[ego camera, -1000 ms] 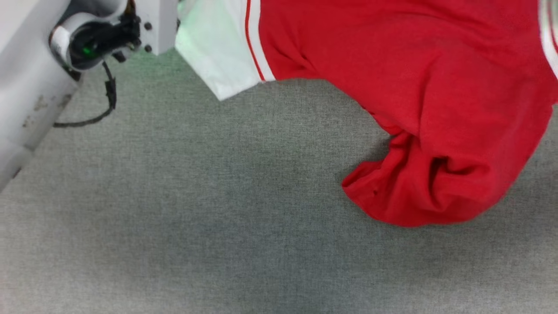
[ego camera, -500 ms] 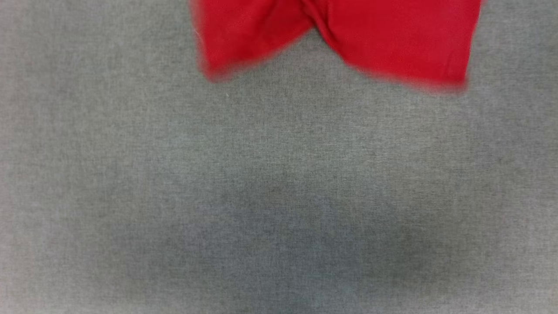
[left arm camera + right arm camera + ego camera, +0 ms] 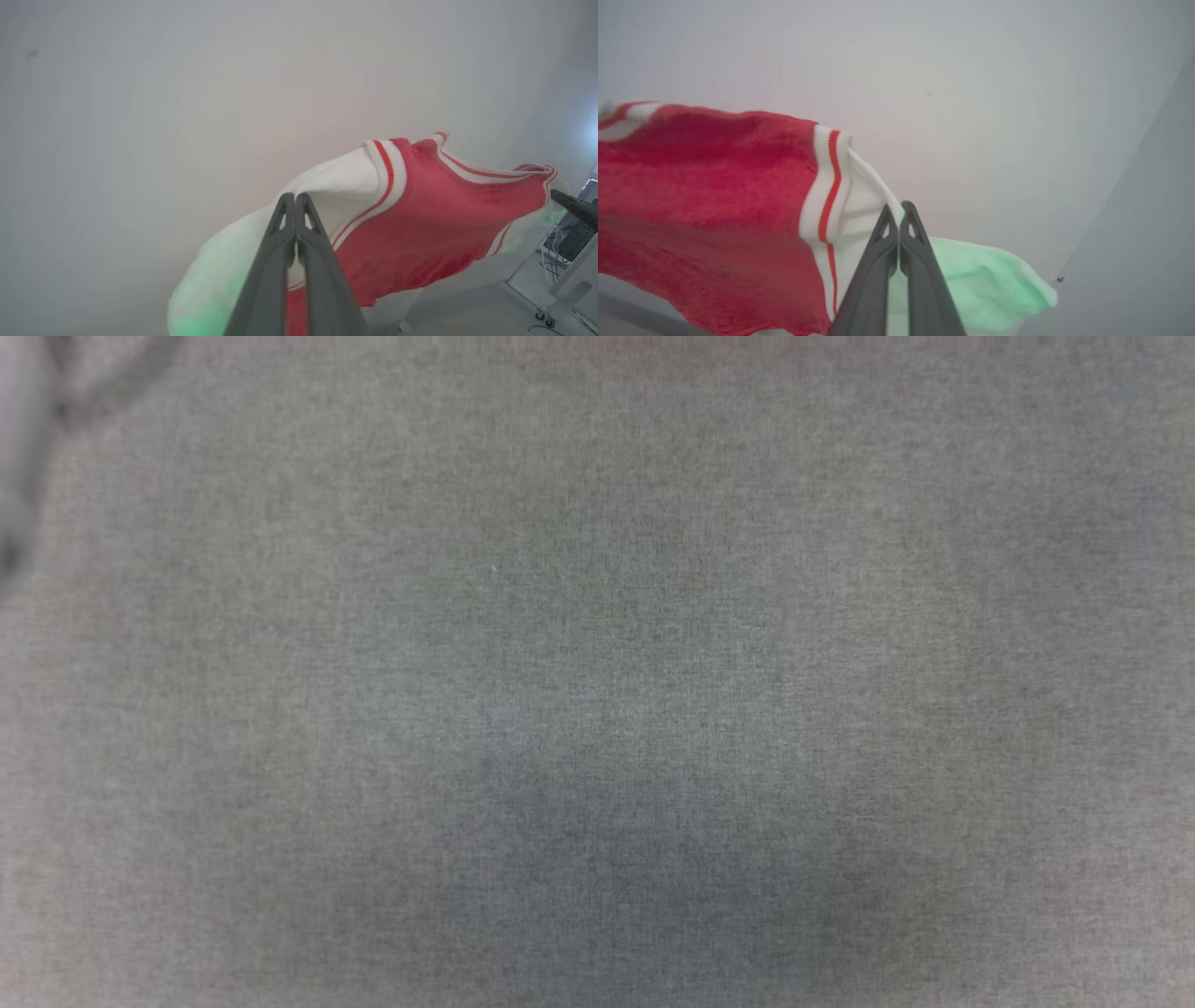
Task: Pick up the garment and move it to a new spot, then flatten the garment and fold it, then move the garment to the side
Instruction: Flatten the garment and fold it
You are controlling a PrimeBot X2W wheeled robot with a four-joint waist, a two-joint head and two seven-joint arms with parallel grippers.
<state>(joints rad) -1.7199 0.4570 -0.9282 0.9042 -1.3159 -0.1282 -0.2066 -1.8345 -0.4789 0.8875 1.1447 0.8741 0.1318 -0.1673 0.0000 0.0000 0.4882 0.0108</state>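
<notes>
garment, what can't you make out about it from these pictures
Full spread of the garment: cut off by left wrist view's bottom edge, right wrist view's left edge.
Pinch spots: covered by the fingers of the left gripper and right gripper.
Head view, top left: pale shape, too blurred to identify.

left end effector: dark grey, tapered | right end effector: same

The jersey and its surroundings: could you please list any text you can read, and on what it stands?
None can be read.
The jersey presents red cloth, white sleeves and striped trim, with no print in view.
The equipment at the left wrist view's right edge is too blurred to read.
</notes>
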